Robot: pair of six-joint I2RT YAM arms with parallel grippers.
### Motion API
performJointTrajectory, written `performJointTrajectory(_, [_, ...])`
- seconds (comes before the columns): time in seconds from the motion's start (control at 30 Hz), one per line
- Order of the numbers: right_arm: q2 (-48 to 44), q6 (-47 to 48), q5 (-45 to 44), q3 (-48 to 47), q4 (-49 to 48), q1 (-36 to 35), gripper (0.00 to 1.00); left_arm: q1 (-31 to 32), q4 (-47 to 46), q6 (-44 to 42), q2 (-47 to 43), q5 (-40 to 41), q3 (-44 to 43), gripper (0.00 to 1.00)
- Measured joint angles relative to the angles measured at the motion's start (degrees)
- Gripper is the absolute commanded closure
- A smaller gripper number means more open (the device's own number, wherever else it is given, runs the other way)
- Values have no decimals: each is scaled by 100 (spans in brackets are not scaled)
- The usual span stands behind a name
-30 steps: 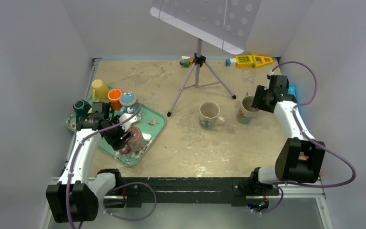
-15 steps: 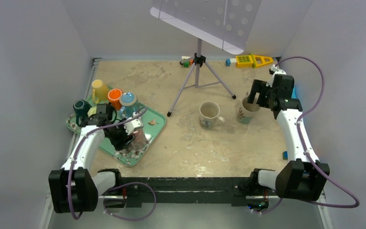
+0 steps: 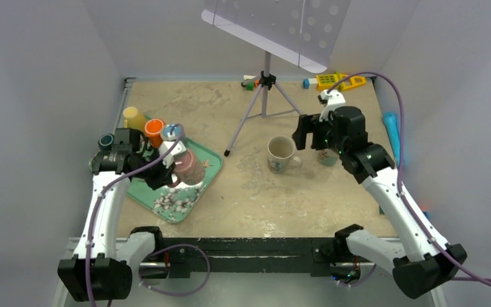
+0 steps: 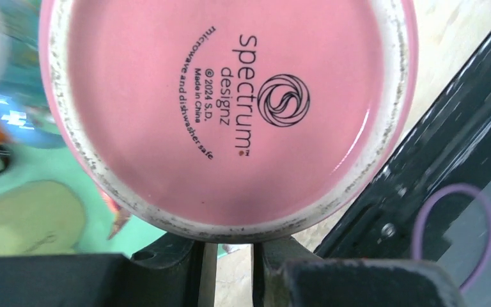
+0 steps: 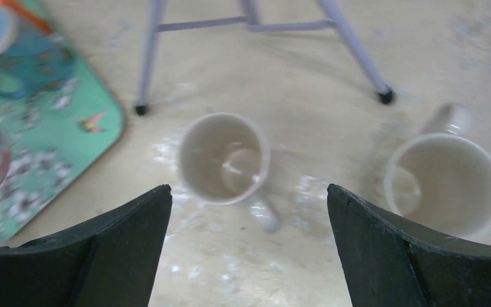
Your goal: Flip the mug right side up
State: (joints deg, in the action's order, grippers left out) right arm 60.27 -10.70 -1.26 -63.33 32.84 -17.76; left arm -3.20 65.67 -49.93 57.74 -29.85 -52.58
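Observation:
A pink mug [image 3: 189,167] hangs tilted over the green tray [image 3: 210,161], gripped by my left gripper [image 3: 168,174]. In the left wrist view its base [image 4: 230,109], printed with a maker's mark, fills the frame and faces the camera. The left gripper [image 4: 228,246] shows only a narrow slit between its fingers under the base; where they bite on the mug is hidden. My right gripper [image 3: 311,135] hovers open over the table between two upright white mugs. In the right wrist view that gripper [image 5: 248,192] holds nothing.
One white mug [image 3: 280,153] [image 5: 224,158] stands mid-table, the other [image 3: 326,157] [image 5: 446,185] partly under the right arm. Yellow [image 3: 132,118], orange [image 3: 154,130], blue [image 3: 171,132] and dark [image 3: 107,142] cups crowd the tray's far end. A tripod stand [image 3: 265,96] rises behind; toys [image 3: 332,81] line the back wall.
The left gripper closed on the pink mug and raised it off the tray, up and slightly right. The right gripper opened, left the right-hand white mug and swung left and higher.

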Motion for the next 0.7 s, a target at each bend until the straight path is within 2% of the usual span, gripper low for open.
performJointTrajectory(0.07, [-225,-127,155,-13,-205,-634,4,2,251,522,-136,-234,-704,100])
performJointTrajectory(0.17, [-656,-494,702,229,-1207,-1482,2,-2,343,1344,-295,-660,-1685,100])
performJointTrajectory(0.27, [-822,-1097,1163,699,-2837,-2465,2,-2,352,2133,-407,-1272,-2367,100])
performJointTrajectory(0.37, [-415,-1755,1523,975,-4559,-3246,2,-2,358,2975,-463,-1974,-2756,100])
performJointTrajectory(0.5, [568,-2461,1825,981,-6131,-3652,2,0,367,3759,-481,-2741,-2938,100])
performJointTrajectory(0.57, [909,-2664,1888,977,-6446,-3685,4,0,365,4019,-481,-3014,-2959,100])
performJointTrajectory(0.63, [1176,-2844,1971,931,-6686,-3694,8,0,361,4218,-529,-3237,-2959,100])
performJointTrajectory(0.7, [1346,-3005,2083,789,-6881,-3698,17,0,299,4398,-634,-3412,-2957,100])
